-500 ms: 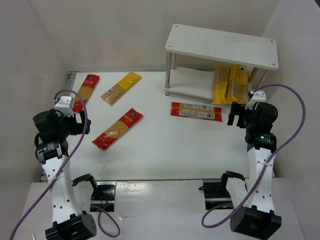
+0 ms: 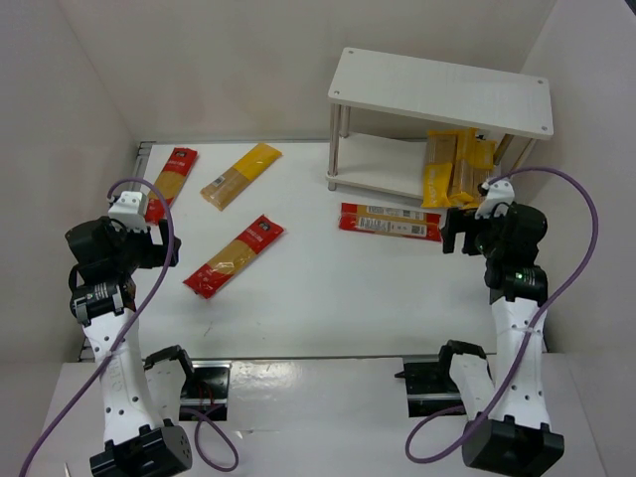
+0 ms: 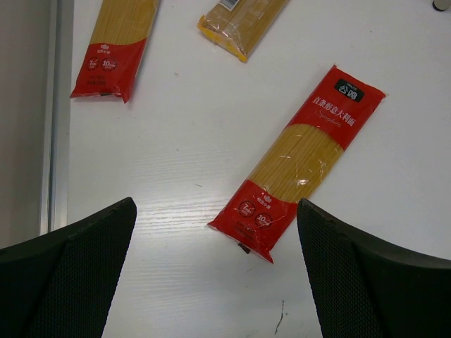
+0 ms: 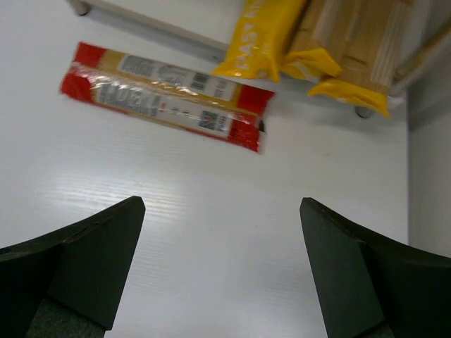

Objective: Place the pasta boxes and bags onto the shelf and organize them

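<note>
The white two-tier shelf stands at the back right, with yellow pasta bags lying on its lower tier. A red printed pack lies on the table in front of the shelf. Three more packs lie to the left: a red-ended one in the middle, a yellow one behind it, and a red-ended one by the left wall. My left gripper is open, hovering near the middle pack's near end. Open too, my right gripper hangs over bare table right of the red printed pack.
White walls close in the table on the left, back and right. A metal rail runs along the left edge. Shelf legs stand on the table at the back.
My right gripper has shifted slightly left, toward the red printed pack. The left arm and all the packs have stayed put.
</note>
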Available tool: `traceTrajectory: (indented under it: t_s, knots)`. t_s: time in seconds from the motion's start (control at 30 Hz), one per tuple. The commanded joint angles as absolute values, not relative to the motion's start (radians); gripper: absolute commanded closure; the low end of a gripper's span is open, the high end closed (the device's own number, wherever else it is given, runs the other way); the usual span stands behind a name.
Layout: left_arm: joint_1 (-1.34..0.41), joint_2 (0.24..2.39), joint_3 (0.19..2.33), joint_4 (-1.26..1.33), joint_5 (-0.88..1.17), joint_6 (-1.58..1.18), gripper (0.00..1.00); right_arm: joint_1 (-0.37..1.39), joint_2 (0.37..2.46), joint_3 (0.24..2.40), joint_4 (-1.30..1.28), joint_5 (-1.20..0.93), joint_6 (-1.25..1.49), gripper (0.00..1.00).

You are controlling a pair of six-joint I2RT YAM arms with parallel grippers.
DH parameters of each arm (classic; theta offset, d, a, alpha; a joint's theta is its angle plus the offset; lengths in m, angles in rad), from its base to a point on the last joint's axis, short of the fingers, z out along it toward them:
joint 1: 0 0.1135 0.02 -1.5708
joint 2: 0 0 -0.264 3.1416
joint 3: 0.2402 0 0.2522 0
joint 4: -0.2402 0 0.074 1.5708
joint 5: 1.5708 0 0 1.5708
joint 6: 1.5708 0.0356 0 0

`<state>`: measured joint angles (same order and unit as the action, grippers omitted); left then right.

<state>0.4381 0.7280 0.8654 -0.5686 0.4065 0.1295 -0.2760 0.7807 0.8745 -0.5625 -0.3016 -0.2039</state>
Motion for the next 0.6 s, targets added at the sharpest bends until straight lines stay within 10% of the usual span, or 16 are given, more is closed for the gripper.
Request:
traceTrajectory:
  t_s: [0.0,0.33,0.57]
  knots:
    - [0.445,0.710,0.874,-0.551,0.439,0.146,0.00,-0.149,0.794,0.890,-0.560,-0.356,-0.253,0.01]
    - [0.445,0.730,0.874,-0.548,0.410,0.135,0.00,0.519,1.155,1.034,-0.666,-0.059,-0.368,0.01]
    - [0.153,1.026,0.955,-0.560,0.393,0.230,0.00,0.618,1.149,0.990,-0.657,-0.046,-0.368,0.01]
